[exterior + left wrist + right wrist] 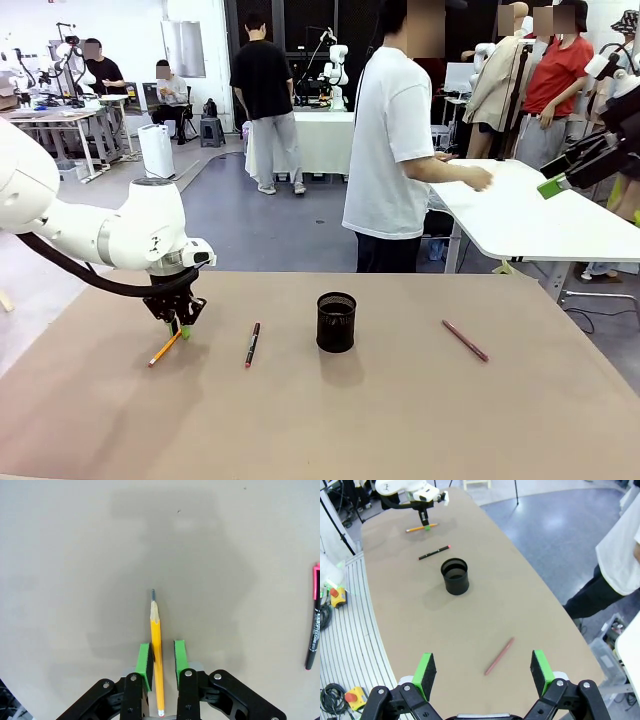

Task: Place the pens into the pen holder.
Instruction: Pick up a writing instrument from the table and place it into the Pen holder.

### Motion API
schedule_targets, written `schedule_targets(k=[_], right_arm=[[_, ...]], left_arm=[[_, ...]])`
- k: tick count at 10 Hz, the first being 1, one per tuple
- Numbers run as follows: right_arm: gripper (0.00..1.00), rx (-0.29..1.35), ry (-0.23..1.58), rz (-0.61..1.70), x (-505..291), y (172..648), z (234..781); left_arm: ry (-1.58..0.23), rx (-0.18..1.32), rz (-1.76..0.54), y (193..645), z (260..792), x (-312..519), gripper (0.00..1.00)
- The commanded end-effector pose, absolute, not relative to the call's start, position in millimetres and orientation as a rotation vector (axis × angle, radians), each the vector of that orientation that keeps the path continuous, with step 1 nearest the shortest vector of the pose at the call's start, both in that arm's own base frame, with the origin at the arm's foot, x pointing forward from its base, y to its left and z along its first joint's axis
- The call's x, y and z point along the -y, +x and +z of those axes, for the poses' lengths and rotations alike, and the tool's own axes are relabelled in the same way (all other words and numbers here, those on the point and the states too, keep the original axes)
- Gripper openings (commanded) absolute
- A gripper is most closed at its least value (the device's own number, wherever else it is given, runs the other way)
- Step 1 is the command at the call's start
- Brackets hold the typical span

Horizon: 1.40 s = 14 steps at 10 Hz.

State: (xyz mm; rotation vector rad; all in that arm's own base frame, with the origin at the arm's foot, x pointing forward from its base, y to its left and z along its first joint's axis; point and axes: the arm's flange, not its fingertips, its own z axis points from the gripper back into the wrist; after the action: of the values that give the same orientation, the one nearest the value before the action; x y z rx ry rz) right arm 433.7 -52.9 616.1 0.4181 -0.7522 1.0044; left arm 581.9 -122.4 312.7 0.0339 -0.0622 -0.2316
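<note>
We look across the table from the front, toward its far side. Our left wrist camera faces down, close over the yellow-orange pencil. Our right wrist camera, high up, shares that pencil and the pen holder with the front.

Brown table, person in a white T-shirt standing beyond it, white table beside them, grey-blue floor

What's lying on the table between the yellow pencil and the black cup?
The black pen lies there, touching neither the yellow pencil nor the black cup. The front view shows it.
</note>
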Motion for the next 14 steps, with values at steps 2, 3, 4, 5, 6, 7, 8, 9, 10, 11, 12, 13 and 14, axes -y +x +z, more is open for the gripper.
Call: schedule_targets(k=[2, 3, 4, 5, 6, 7, 8, 9, 10, 11, 12, 13, 14], right_arm=[[1.00, 0.763, 0.423, 1.003, 51.6, 432.8, 617.7], [1.00, 0.763, 0.423, 1.003, 51.6, 432.8, 617.7], [1.00, 0.763, 0.423, 1.003, 51.6, 432.8, 617.7], [1.00, 0.763, 0.423, 1.003, 51.6, 432.8, 617.7], [1.00, 0.763, 0.423, 1.003, 51.6, 432.8, 617.7], [1.00, 0.763, 0.423, 1.003, 51.6, 432.8, 617.7], [1.00, 0.763, 0.423, 1.003, 51.6, 432.8, 617.7], [1.00, 0.763, 0.423, 1.003, 51.6, 432.8, 617.7], [1.00, 0.763, 0.423, 1.003, 51.6, 432.8, 617.7], [1.00, 0.763, 0.423, 1.003, 51.6, 432.8, 617.7], [1.00, 0.763, 0.423, 1.003, 51.6, 432.8, 617.7], [1.00, 0.763, 0.423, 1.003, 51.6, 432.8, 617.7], [1.00, 0.763, 0.423, 1.003, 51.6, 432.8, 617.7]], left_arm=[[0.034, 0.062, -0.232, 581.9, 312.7, 122.4, 0.28], [0.045, 0.047, -0.237, 585.1, 307.8, 120.5, 0.28], [0.043, 0.035, -0.243, 587.9, 304.0, 121.3, 0.28], [0.057, 0.031, -0.248, 590.1, 302.4, 121.2, 0.28], [0.054, 0.042, -0.278, 589.6, 302.4, 119.7, 0.28], [0.036, 0.042, -0.266, 590.5, 304.3, 118.7, 0.08], [0.032, 0.041, -0.267, 591.2, 306.4, 117.3, 0.00], [0.031, 0.035, -0.261, 591.3, 308.1, 114.3, 0.00], [0.028, 0.020, -0.250, 591.3, 310.2, 111.2, 0.00], [0.011, 0.020, -0.249, 590.9, 313.3, 110.2, 0.00], [-0.023, 0.011, -0.249, 588.3, 321.1, 108.9, 0.00], [-0.112, 0.052, -0.272, 582.2, 338.2, 106.8, 0.00], [-0.268, 0.080, -0.289, 575.2, 361.4, 104.7, 0.00]])
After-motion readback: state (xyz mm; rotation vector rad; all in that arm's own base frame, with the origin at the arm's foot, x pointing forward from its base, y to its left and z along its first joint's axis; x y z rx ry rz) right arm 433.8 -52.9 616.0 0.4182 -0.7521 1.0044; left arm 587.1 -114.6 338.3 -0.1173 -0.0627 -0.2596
